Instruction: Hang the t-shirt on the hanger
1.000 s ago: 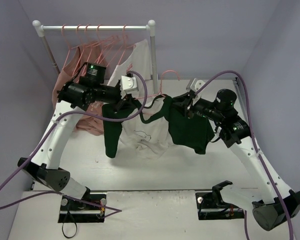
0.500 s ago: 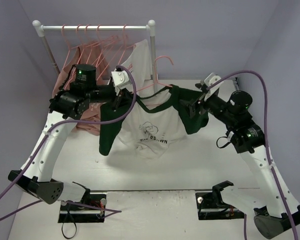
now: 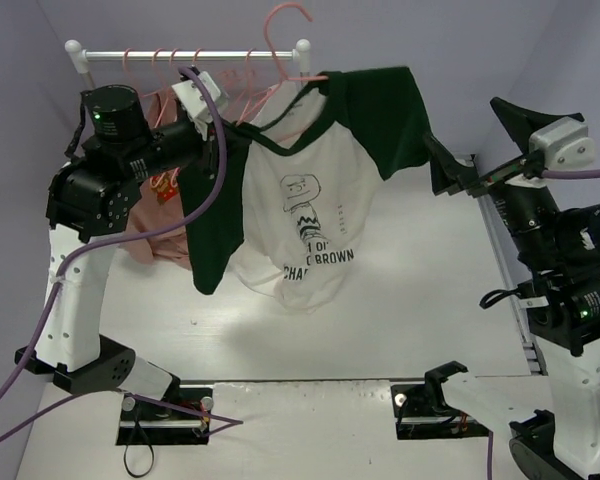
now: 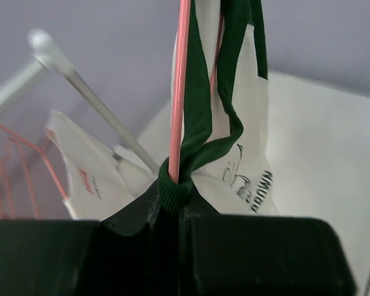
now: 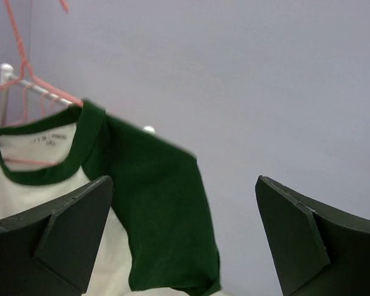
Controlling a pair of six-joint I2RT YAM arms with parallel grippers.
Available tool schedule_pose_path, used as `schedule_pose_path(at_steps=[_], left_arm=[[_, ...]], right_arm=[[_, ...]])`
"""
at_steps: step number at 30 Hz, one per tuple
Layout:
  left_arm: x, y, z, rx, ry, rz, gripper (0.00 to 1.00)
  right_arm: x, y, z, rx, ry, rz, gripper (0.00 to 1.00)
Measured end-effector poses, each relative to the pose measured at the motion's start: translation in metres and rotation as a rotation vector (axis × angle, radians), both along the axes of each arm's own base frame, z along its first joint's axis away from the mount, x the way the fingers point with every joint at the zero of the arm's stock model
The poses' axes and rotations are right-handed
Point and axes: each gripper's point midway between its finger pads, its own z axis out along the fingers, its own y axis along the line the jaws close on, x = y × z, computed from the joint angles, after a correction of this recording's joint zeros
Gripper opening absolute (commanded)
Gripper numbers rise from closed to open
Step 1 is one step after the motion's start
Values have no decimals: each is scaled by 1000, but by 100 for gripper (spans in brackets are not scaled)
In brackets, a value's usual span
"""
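Observation:
The t-shirt [image 3: 310, 220], white with dark green sleeves and collar, hangs full length from a pink hanger [image 3: 283, 25] held high in front of the rack. My left gripper [image 3: 230, 122] is shut on the green collar and the hanger wire together. In the left wrist view the collar rib wraps the hanger [image 4: 180, 92] right at my gripper [image 4: 172, 198]. My right gripper [image 3: 460, 122] stands wide open to the right of the shirt, apart from its green sleeve [image 5: 160, 209], with nothing between its fingers [image 5: 68, 234].
A white rack rail [image 3: 130, 56] with end posts spans the back left and carries several more pink hangers [image 3: 170, 70]. A salmon-pink shirt [image 3: 145, 235] and a white shirt with red print [image 3: 163, 186] hang behind my left arm. Purple walls close in on both sides.
The left arm has lifted the hanger and t-shirt higher, up to the rail. The right gripper has opened, let go of the green sleeve and drawn back to the right.

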Motion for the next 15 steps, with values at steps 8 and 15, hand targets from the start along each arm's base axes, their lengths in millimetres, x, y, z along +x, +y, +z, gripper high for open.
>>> schedule_pose_path(at_steps=[8, 15], left_arm=[[-25, -32, -148, 260, 386, -52, 0], [-15, 0, -149, 237, 427, 122, 0]], right_arm=[[46, 11, -82, -40, 218, -32, 96], [72, 23, -157, -43, 413, -19, 90]])
